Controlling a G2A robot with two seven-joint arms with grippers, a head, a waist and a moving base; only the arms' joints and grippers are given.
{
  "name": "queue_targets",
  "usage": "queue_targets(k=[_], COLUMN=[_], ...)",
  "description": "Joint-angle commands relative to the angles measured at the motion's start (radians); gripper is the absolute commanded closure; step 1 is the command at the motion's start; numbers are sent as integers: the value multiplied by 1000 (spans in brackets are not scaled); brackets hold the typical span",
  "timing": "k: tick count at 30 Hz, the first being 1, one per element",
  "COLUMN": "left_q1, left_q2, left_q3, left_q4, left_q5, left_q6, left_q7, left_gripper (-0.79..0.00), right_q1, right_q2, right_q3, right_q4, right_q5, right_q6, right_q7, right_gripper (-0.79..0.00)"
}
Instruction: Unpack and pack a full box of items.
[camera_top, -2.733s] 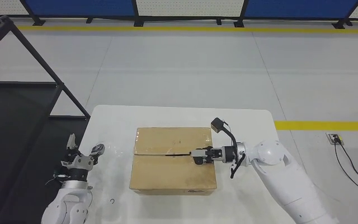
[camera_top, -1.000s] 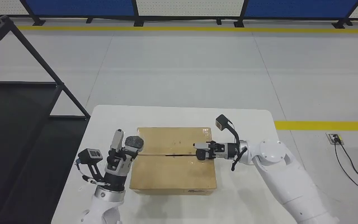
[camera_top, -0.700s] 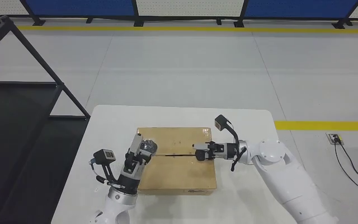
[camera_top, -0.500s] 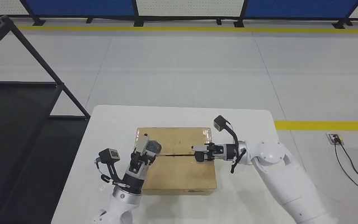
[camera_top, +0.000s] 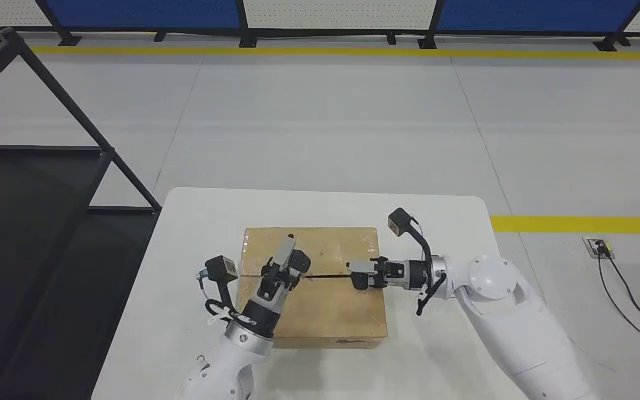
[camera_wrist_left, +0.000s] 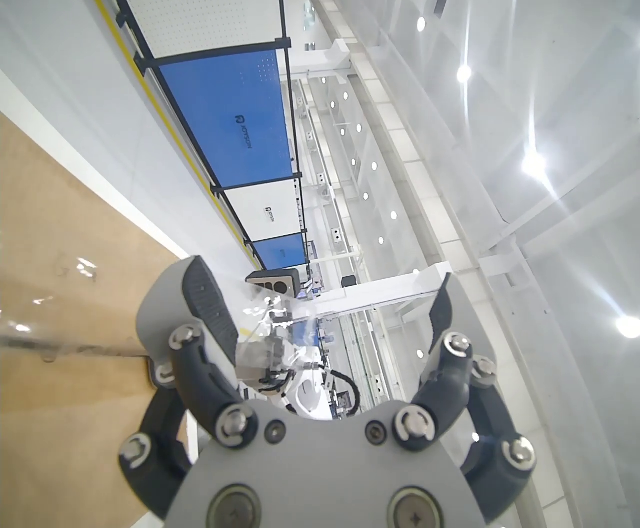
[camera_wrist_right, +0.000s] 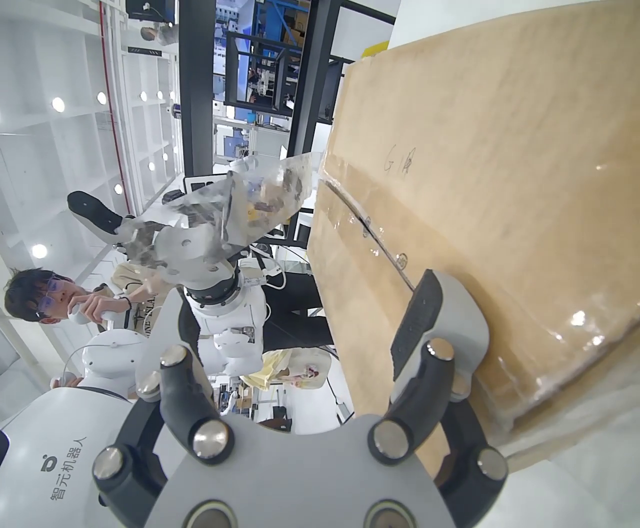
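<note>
A closed cardboard box (camera_top: 320, 310) sits in the middle of the white table (camera_top: 200, 230), its top flaps meeting at a taped seam. My left gripper (camera_top: 292, 256) is over the seam's left part, jaws open (camera_wrist_left: 320, 300). A loose piece of clear tape (camera_wrist_left: 260, 310) clings by one of its fingers. The right wrist view shows that tape (camera_wrist_right: 260, 195) standing up from the far end of the seam, in front of the left gripper (camera_wrist_right: 165, 225). My right gripper (camera_top: 356, 276) is open at the seam's right part, with one finger (camera_wrist_right: 425, 310) resting on the box top (camera_wrist_right: 500, 150).
Bare table surface runs along both sides of the box and behind it. A black metal frame (camera_top: 60, 130) stands off the table's left side. Open floor lies beyond the table's far edge.
My left arm has swung in from the table's left edge and now hangs over the box's seam. The right gripper has stayed at the seam, shifting only slightly.
</note>
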Motion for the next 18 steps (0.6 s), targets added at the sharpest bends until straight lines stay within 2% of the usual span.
queue_targets(k=[1,12,15,18], left_q1=[-8,-36,-14,39], left_q2=[-2,-13,-10,-1], left_q3=[8,38,16,-42], left_q4=[8,33,5,-45], left_q5=[-1,3,6,7], left_q6=[6,26,19,0], left_q7=[-1,-8,-17,-57], left_gripper=[-785,-785,-785,-785], right_q1=[-7,-7,-6,-14], right_q2=[2,4,5,8], right_q3=[6,6,7,16], right_q4=[-8,-6,-4,-11], right_q5=[-1,-1,2,18], right_q6=[2,9,2,-17], right_q7=[0,8,14,40], right_gripper=[-785,-785,-785,-785])
